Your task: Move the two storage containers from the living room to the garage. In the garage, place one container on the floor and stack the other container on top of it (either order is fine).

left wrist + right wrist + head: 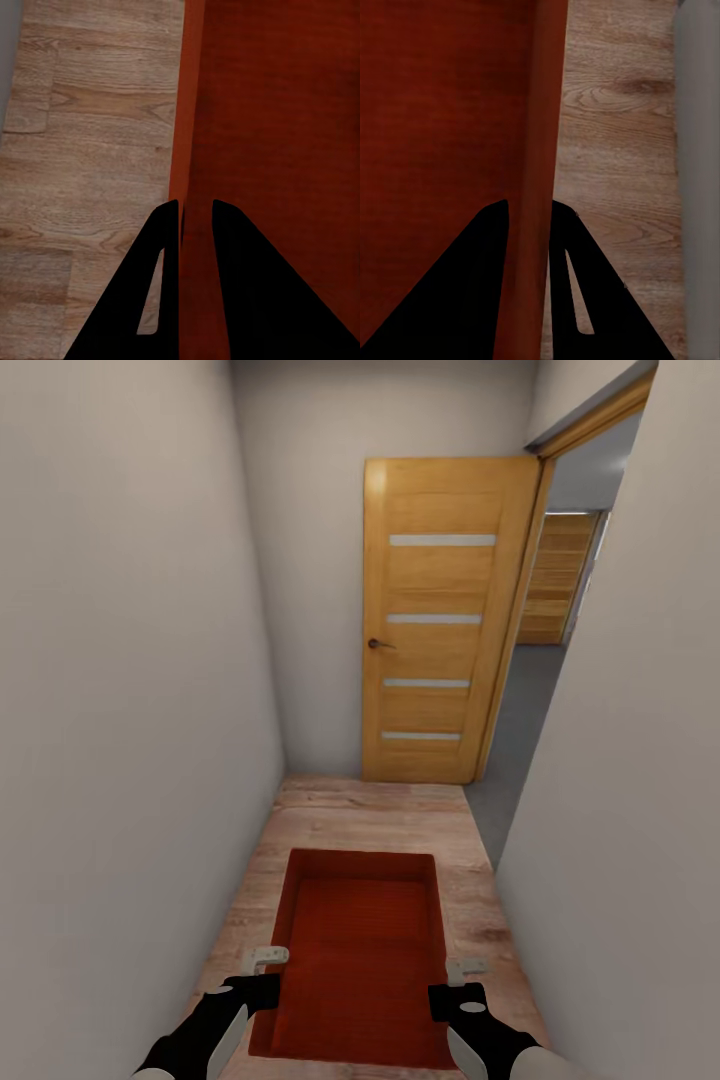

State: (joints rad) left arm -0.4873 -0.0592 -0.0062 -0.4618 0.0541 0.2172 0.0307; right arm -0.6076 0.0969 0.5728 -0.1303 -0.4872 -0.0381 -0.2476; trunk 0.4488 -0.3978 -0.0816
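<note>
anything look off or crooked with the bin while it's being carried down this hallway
Nothing stands out. The storage container sits level and square between the two arms, the left gripper clamped over its left wall and the right gripper over its right wall. It looks empty and undamaged.

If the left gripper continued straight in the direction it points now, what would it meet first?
The left gripper already straddles the side wall of the storage container. Going straight on, it would probably slide along that wall; the wood floor lies beyond it, though depth is unclear.
</note>
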